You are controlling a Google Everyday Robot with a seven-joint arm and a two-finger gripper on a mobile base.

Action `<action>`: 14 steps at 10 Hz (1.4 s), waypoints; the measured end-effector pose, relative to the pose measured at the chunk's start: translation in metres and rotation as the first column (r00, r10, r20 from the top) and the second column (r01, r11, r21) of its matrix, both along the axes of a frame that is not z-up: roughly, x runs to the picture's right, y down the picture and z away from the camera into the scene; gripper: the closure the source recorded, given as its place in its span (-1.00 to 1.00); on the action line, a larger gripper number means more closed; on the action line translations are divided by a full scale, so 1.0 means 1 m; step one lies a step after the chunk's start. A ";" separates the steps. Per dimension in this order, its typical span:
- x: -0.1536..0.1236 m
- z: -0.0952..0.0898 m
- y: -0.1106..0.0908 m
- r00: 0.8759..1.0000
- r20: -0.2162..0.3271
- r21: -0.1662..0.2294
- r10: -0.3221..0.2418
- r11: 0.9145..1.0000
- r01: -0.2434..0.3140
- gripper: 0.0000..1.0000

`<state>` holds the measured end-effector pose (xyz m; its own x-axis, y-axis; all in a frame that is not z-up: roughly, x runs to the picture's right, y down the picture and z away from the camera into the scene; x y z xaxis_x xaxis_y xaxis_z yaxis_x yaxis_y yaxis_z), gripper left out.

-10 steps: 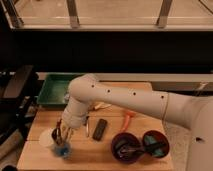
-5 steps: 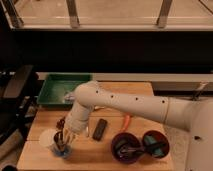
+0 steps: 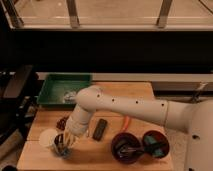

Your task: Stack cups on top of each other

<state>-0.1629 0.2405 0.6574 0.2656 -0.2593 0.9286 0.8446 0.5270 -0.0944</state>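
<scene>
My gripper point(image 3: 62, 143) hangs low over the front left of the wooden table point(image 3: 135, 95), open, its fingers standing apart over a small blue cup point(image 3: 63, 151). The blue cup sits upright against the right side of a whitish cup point(image 3: 47, 137); I cannot tell whether it rests inside it or beside it. A small dark brownish cup point(image 3: 62, 122) lies just behind them, partly hidden by my arm.
A green tray point(image 3: 55, 82) stands at the table's back left. A black oblong object point(image 3: 100, 129) and an orange item point(image 3: 125, 122) lie mid-table. Two dark maroon bowls point(image 3: 121, 141) point(image 3: 156, 136) with things in them stand at the front right.
The gripper has opened over the blue cup. The cup has stayed at the front left, next to the whitish cup.
</scene>
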 end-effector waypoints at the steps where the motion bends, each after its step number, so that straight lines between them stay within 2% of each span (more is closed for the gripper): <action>1: 0.000 0.001 0.001 1.000 -0.001 -0.001 0.003 1.000 -0.003 -0.40; 6: 0.001 0.006 0.002 1.000 -0.010 -0.005 0.012 1.000 -0.012 -0.44; 9: 0.000 0.008 -0.001 1.000 -0.004 0.009 0.015 1.000 -0.015 -0.44; 14: 0.000 0.008 -0.001 1.000 -0.003 0.010 0.014 1.000 -0.014 -0.44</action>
